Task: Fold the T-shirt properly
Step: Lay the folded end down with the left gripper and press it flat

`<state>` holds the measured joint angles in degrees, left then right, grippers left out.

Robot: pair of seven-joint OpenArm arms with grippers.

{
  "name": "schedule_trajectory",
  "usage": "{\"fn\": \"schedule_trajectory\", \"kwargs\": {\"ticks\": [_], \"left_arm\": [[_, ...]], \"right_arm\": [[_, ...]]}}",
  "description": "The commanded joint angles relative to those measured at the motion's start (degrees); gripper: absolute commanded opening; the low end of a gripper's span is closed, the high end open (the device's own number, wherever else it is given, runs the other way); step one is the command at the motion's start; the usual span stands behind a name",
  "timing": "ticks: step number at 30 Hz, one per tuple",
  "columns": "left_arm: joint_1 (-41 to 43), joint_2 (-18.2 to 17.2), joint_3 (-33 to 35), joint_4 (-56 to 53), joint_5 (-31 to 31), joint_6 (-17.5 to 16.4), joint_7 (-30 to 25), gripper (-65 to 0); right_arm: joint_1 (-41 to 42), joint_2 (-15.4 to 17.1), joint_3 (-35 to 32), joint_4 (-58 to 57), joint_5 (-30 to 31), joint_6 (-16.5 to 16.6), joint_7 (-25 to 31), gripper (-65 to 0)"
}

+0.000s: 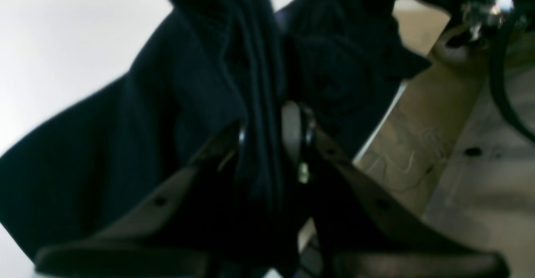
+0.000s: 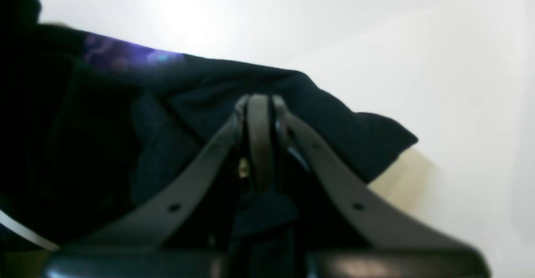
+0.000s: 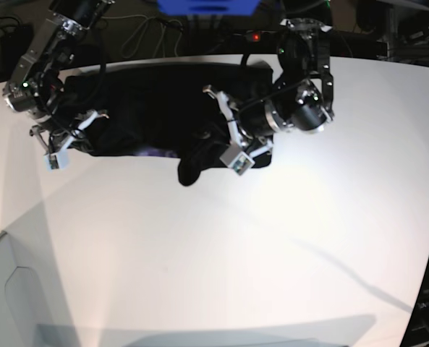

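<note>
T-shirt (image 3: 156, 108) lies bunched across the upper middle of the base view on the white worktop (image 3: 221, 253), near the worktop's far edge. A dark lobe of cloth hangs toward frame centre from its lower hem. Everything below the shirt, about the lower half of the frame, is bare white surface. The worktop's curved edge runs down the right side, and a corner edge shows at lower left.

Left gripper (image 3: 232, 141) is at the shirt's right end in the base view. Its arm comes down from the top of the frame, right of centre, with the wrist bent toward frame left. Right gripper (image 3: 69, 137) is at the shirt's left end, its arm reaching in from the upper left corner.

The left wrist view shows what the base view does not: the left gripper (image 1: 271, 144) has its jaws clenched on a thick gathered fold of black T-shirt (image 1: 175, 102), which rises toward the top of the frame. A beige floor shows at right.

The right wrist view shows the right gripper (image 2: 259, 140) with its jaws pressed tight together and black T-shirt (image 2: 167, 115) cloth right behind and around them. Cloth between the tips is likely, but blur hides it. A purple-blue print (image 2: 121, 56) shows at upper left, only in this view and as a faint sliver in the base view.
</note>
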<state>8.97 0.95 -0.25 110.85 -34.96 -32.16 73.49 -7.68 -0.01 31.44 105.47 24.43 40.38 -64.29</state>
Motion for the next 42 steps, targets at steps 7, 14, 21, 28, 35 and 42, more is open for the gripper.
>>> {"fn": "schedule_trajectory", "kwargs": {"ticks": [7, 14, 21, 28, 35, 42], "left_arm": [[3.56, -6.01, -1.11, 3.39, -12.73, -0.15, 0.84, -64.9], [1.62, -7.24, -6.91, 2.95, -15.9, -0.15, 0.48, -64.9], [-1.81, -4.34, -4.8, -4.87, -15.81, -0.06, 0.75, -64.7], [-5.32, -4.51, 4.34, -10.67, -15.81, -0.06, 0.66, -64.7], [-6.38, -4.6, 8.21, -10.76, -15.81, -0.06, 0.75, -64.7], [-6.55, -4.77, 8.82, -10.85, -15.81, -0.06, 0.84, -64.7]], "right_arm": [[0.43, 0.41, -0.01, 0.77, 1.11, -0.38, 1.04, -65.0], [-0.36, 0.41, -0.01, 0.77, 1.11, -0.38, 1.04, -65.0], [-0.36, 0.32, -0.1, 0.77, 1.11, -0.38, 1.04, -65.0], [-0.36, 0.32, -0.01, 0.77, 1.11, -0.38, 1.04, -65.0], [-0.01, 0.32, -0.1, 0.77, 1.11, -0.38, 1.04, -65.0], [0.08, 0.05, -0.1, 0.77, 1.11, -0.38, 1.04, -65.0]]}}
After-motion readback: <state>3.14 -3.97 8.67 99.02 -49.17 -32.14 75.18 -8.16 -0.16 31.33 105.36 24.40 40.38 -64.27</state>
